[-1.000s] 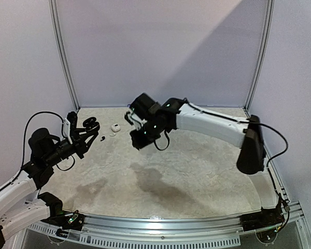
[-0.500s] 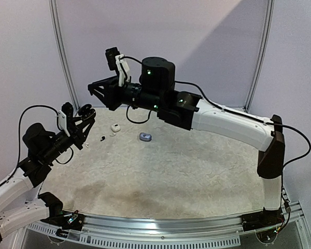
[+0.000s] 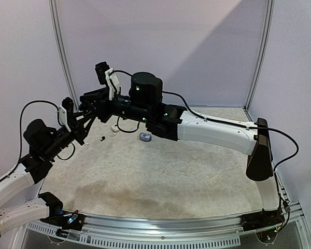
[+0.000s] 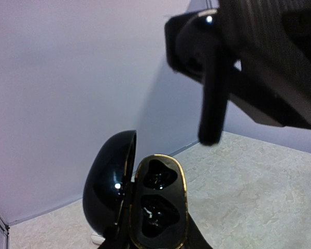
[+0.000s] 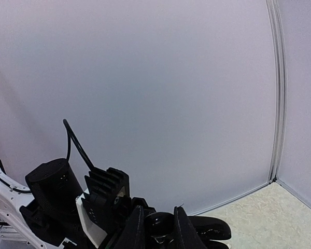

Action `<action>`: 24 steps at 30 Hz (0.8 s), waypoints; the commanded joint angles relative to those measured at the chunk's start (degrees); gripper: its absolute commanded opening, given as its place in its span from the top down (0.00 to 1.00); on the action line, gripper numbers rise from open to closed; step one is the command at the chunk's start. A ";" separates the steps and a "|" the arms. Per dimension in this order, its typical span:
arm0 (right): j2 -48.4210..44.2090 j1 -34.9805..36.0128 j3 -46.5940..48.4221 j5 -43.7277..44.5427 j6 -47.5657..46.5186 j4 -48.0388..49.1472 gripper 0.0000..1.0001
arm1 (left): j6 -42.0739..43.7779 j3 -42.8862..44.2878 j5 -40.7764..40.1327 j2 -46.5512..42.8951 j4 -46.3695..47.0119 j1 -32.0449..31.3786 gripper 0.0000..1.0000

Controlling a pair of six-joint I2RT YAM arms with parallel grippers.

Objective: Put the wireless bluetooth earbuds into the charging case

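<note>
The right arm has risen to the case the left jaws pinch; the right jaws' state I cannot tell; a bump could knock it loose.

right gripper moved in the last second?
Yes. The right gripper has risen and swung left toward the back-left post, from low over where the grey case lies to just above the left gripper.
</note>
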 commanded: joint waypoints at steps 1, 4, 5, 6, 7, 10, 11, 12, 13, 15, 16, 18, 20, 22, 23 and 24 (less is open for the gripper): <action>2.46 0.26 0.09 1.03 -1.06 1.94 1.00 | -1.48 1.98 1.25 0.18 1.86 -0.76 1.00; 2.94 0.33 0.08 1.76 -1.50 1.57 1.00 | -1.87 2.04 1.46 0.17 2.13 -0.81 1.00; 3.03 0.33 0.12 1.88 -1.65 1.39 1.00 | -1.96 2.08 1.53 0.18 2.29 -0.77 1.00; 3.17 0.31 0.10 1.96 -1.75 1.21 1.00 | -2.12 2.07 1.65 0.19 2.36 -0.76 1.00; 3.25 0.29 0.12 2.04 -1.74 1.09 1.00 | -2.29 2.04 1.70 0.18 2.36 -0.81 1.00; 3.57 0.27 0.07 2.33 -1.84 0.98 1.00 | -2.44 2.04 2.01 0.19 2.45 -0.76 1.00; 3.72 0.32 0.06 2.40 -1.88 0.98 1.00 | -2.46 2.00 1.96 0.22 2.41 -0.76 1.00; 3.74 0.27 0.08 2.42 -1.95 0.98 1.00 | -2.38 1.92 1.93 0.22 2.37 -0.76 1.00; 3.83 0.30 0.20 2.42 -1.97 1.06 1.00 | -2.36 1.98 1.91 0.16 2.29 -0.76 1.00; 4.00 0.34 0.20 2.57 -1.89 1.14 1.00 | -2.39 2.00 1.93 0.09 2.19 -0.76 1.00; 4.08 0.32 0.19 2.66 -1.88 1.20 1.00 | -2.47 1.95 1.86 0.11 2.19 -0.76 1.00; 4.32 0.26 0.21 3.04 -1.88 1.20 1.00 | -2.52 2.06 1.87 0.09 2.31 -0.76 1.00; 4.57 0.29 0.15 3.56 -1.93 1.15 1.00 | -2.50 2.06 1.91 0.08 2.49 -0.81 1.00; 4.69 0.27 0.15 3.87 -2.04 1.37 1.00 | -2.54 2.09 1.96 0.09 2.54 -0.76 1.00; 4.71 0.31 0.12 4.02 -2.21 1.41 1.00 | -2.54 2.14 2.00 0.09 2.54 -0.81 1.00; 4.84 0.30 0.11 4.27 -2.32 1.31 1.00 | -2.55 2.10 1.92 0.10 2.54 -0.77 1.00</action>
